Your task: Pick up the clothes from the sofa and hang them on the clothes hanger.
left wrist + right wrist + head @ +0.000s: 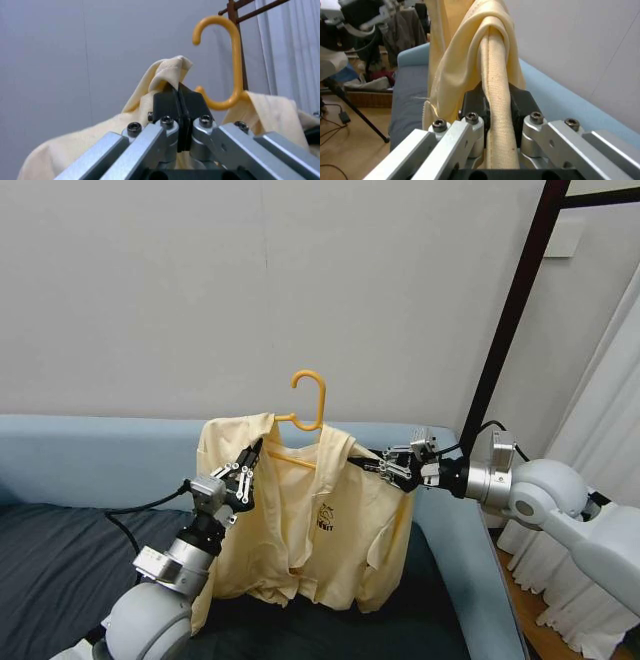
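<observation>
Left gripper (252,452) is clamping the left shoulder of the yellow shirt (330,520), right gripper (378,467) clamping the right; orange hanger (310,395) is sitting in its collar above the sofa (80,445).

The head view looks forward and a little down from behind both arms, across the sofa (70,450) to the wall (200,280), at mid range. The left wrist view sits right behind the left tool (178,93), aimed up at the hanger (237,63); the right wrist view, as close behind the right tool (497,101), looks along the sofa. All three share the shirt (300,520).
</observation>
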Controlling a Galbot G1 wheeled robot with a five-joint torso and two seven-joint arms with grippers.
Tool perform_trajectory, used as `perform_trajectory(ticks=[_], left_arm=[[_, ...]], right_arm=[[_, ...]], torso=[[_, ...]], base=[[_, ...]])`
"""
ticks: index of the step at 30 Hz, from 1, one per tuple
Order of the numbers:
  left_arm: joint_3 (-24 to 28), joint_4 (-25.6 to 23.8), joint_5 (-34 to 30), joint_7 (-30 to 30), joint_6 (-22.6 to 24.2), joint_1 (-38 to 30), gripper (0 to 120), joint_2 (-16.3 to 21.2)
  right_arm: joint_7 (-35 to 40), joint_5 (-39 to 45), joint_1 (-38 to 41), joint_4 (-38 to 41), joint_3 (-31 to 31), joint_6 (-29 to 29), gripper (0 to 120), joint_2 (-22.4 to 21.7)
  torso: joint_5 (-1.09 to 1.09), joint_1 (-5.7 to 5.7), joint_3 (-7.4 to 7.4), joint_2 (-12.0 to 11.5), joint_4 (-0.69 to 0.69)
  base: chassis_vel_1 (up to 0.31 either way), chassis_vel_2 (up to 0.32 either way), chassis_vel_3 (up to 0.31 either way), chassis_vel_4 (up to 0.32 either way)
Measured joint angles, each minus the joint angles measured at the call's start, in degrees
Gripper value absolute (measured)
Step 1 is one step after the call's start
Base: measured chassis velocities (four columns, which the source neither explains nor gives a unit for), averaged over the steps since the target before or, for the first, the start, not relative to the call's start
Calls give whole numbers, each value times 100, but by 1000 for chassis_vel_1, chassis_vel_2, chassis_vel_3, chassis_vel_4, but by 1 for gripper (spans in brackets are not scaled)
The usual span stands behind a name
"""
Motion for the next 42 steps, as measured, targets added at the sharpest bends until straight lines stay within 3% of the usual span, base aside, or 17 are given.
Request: perform_trajectory(ticks=[11,23,36,38,42], left_arm=[[90,-58,-972,535,190,-1344,0,181],[524,161,-579,1527,-53,-645,0,154],[464,243,-347,1372,-128,-444,1,197],[371,198,-239,1189,-176,-335,11,213],[216,99,-165,1060,-377,-78,22,274]], right_arm=[[41,127,-34,98,-20,-32,8,-55],[23,511,-63,198,-14,37,8,-68],[-40,1090,-143,399,403,173,8,-472],[-36,1170,-142,434,503,180,8,-587],[9,1222,-144,492,603,180,8,-710]], torso=[[1,0,0,0,-2],[0,0,0,0,0],[1,0,0,0,-2],[1,0,0,0,-2],[0,0,0,0,0]], base=[[0,0,0,0],[0,0,0,0],[0,0,0,0],[0,0,0,0],[0,0,0,0]])
